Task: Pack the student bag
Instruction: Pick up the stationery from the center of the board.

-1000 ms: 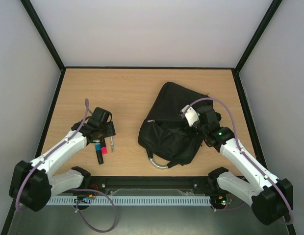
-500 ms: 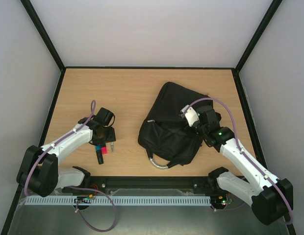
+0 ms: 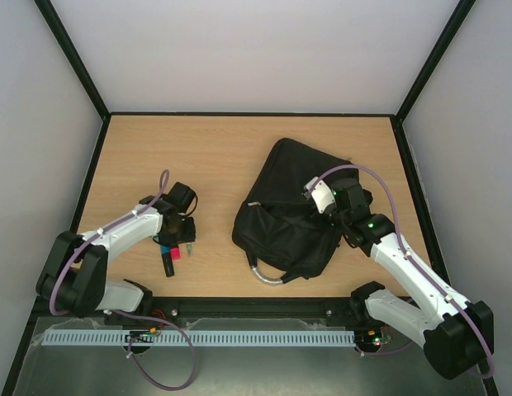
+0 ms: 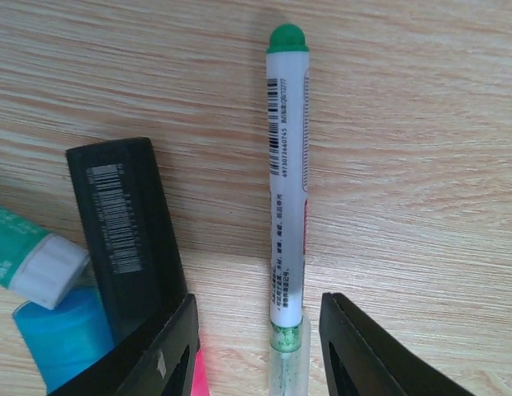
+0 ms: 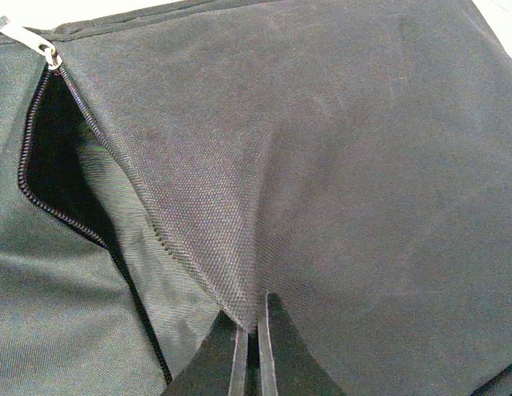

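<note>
— Why is the bag (image 3: 289,219) pinched by the right gripper (image 5: 252,330)?
— A fold of soft, woven black cloth is clamped beside the zip (image 5: 91,132), probably so that it is held open. The bag is laid right of centre on the wooden table (image 3: 215,148).
— And the left gripper (image 4: 258,330)?
— It is spread astride the pen (image 4: 286,181), a smooth white cylinder capped in green. Nothing is gripped yet.

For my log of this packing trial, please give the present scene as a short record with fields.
Bag: large black soft fabric backpack, on the light wooden table, zip open
Right gripper: shut on a fold of backpack fabric beside the zip
Left gripper: open, straddling the white pen with green cap
Beside pen: flat black barcoded bar, lying on table
</note>
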`<state>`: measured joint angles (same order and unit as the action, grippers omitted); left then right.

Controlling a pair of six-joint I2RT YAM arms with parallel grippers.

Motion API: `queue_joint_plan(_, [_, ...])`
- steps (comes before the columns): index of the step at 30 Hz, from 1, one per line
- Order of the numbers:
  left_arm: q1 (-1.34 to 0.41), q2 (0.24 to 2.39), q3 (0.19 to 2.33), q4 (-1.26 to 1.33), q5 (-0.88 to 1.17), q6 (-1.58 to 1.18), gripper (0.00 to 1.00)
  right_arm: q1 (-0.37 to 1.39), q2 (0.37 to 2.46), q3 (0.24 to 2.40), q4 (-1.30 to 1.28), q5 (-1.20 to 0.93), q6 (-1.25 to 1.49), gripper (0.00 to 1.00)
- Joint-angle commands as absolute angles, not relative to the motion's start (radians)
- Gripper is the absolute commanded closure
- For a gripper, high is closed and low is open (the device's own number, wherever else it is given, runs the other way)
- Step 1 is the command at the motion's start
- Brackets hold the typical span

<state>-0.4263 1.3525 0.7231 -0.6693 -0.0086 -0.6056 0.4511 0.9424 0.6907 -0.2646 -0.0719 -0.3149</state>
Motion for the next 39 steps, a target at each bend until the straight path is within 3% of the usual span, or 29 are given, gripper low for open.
queue_joint_plan(1, [-0.448,1.398,0.745,-0.670,0.011,-0.588,0.58,0.462,0.924,0.688,-0.265,-0.127,-0.324,0.99])
queue_joint_plan(20, [-0.575,1.525,0.776,-0.624,0.014,-0.593,0.83,0.462,0.924,0.688,-0.267,-0.126,-0.325,0.99])
queue_joint_plan(32, [-0.726,1.564,0.827,-0.639,0.090,-0.561,0.93,0.462,0.923,0.688,-0.267,-0.125,-0.325,0.99])
queue_joint_plan(37, [-0.724,1.598,0.807,-0.657,0.025,-0.576,0.87,0.462,0.917,0.687,-0.265,-0.125,-0.327,0.99])
queue_joint_plan(39, [-0.725,1.620,0.816,-0.654,0.007,-0.585,0.79,0.462,0.919,0.687,-0.266,-0.126,-0.327,0.99])
